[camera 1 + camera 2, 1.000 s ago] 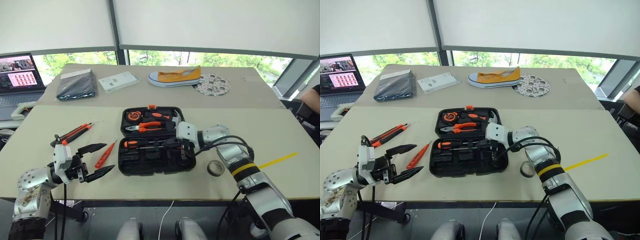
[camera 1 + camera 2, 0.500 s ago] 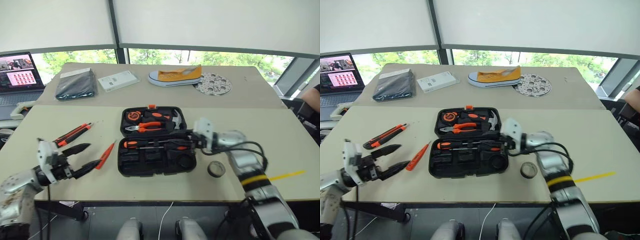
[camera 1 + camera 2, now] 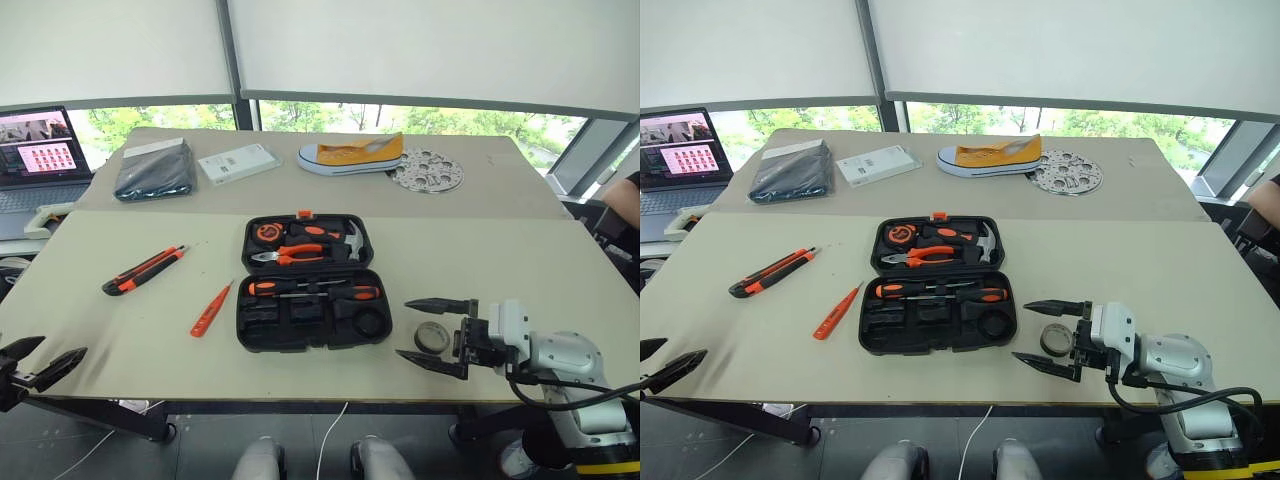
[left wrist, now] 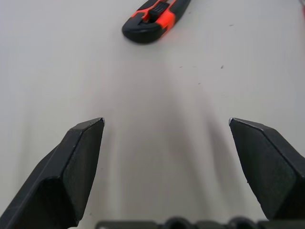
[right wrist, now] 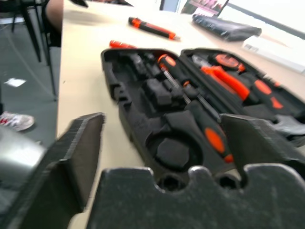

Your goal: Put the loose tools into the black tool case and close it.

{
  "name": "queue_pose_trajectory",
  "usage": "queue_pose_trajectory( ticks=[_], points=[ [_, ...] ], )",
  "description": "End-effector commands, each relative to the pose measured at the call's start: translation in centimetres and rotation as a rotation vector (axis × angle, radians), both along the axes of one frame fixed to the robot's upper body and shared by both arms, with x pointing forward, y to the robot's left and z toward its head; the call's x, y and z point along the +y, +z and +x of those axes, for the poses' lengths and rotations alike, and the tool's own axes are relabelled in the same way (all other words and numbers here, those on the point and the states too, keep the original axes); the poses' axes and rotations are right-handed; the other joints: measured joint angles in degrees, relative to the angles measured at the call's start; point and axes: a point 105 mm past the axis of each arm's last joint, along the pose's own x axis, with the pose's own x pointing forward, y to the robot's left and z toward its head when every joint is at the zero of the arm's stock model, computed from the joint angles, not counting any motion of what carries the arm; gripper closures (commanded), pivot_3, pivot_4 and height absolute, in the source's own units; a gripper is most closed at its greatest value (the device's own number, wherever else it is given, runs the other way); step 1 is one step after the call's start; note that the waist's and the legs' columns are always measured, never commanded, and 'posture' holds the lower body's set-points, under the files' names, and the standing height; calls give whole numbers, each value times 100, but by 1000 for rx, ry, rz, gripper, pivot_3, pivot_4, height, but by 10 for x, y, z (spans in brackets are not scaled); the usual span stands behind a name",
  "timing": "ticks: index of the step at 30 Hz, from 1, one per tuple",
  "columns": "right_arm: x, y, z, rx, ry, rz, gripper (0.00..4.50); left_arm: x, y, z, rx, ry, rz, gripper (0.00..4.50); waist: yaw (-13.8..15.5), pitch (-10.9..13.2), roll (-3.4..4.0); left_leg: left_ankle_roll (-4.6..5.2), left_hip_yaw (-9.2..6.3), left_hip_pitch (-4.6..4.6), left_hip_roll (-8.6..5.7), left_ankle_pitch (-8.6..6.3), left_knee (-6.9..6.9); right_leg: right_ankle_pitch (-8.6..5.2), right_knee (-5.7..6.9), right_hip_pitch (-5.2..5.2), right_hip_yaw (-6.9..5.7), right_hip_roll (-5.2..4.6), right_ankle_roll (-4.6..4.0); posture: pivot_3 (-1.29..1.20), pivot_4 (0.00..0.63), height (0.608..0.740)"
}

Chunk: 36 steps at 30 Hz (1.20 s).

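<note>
Case (image 3: 305,282) lay open at table (image 3: 560,270) centre, lid side at 12 o'clock. Held: tape measure, pliers, hammer in lid half; two screwdrivers (image 3: 312,290) in near half, round slot there vacant. Outstanding: knife (image 3: 143,270) and tester (image 3: 210,310) at 9 o'clock of case, tape roll (image 3: 432,337) at 4 o'clock, then closing. Roughly halfway, by estimate. Right gripper (image 3: 433,331) spread wide, straddling roll, grasping nothing. Left gripper (image 3: 40,360) released, empty, near table's 8 o'clock edge.
</note>
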Motion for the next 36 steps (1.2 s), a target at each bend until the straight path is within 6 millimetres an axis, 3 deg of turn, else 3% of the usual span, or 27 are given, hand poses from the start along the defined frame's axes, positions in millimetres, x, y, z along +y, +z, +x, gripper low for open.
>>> queue_pose_trajectory(
  ticks=[1,4,9,12,16,19,25,28,32,36],
  points=[
    [7,35,3,-106,23,66,20,-51,23,21,-50,-165,-63,0,3,1,-2,-1,2,0,1,1,0,2,0,0,0,0,-2,0,150,740],
    [15,47,4,-126,65,72,20,-88,17,30,36,-233,-58,0,-7,1,-3,-3,15,-1,3,4,1,6,0,0,3,1,-2,0,150,740],
    [30,61,5,-147,130,74,20,-130,4,56,104,-167,-23,0,-14,1,-4,40,23,-8,-5,29,0,28,1,-4,9,12,10,0,150,740],
    [34,63,8,-154,141,74,20,-151,-5,64,147,-167,-35,0,-20,3,-9,35,23,-12,-6,26,0,37,1,-4,11,19,-9,0,150,740],
    [38,64,9,-157,153,69,20,-157,-21,74,219,-117,4,0,-27,5,-13,34,23,-11,-9,25,0,37,2,-4,15,23,-8,0,150,740],
    [37,65,8,-156,164,67,0,-154,-26,78,234,-77,44,794,-23,5,-12,34,23,-2,-11,25,0,36,3,1,18,23,-8,0,150,740],
    [38,66,5,-158,181,65,0,-160,-36,70,272,-59,34,3058,-22,4,-11,34,23,4,-12,25,1,37,4,6,19,22,-8,0,150,740],
    [37,65,4,-157,177,62,0,-148,-22,77,182,-22,4,4045,-19,4,-11,34,23,3,-13,25,1,36,4,5,20,19,-8,0,150,740],
    [32,64,1,-149,156,55,0,-135,13,84,-11,-93,-77,4053,-16,6,-14,34,23,-3,-13,25,1,37,3,-1,19,21,-9,0,150,740],
    [21,64,-1,-126,123,30,0,-145,39,75,-133,-450,37,4053,-15,7,-15,34,25,-6,-13,25,1,36,2,-4,16,18,-13,0,150,740]
  ],
)
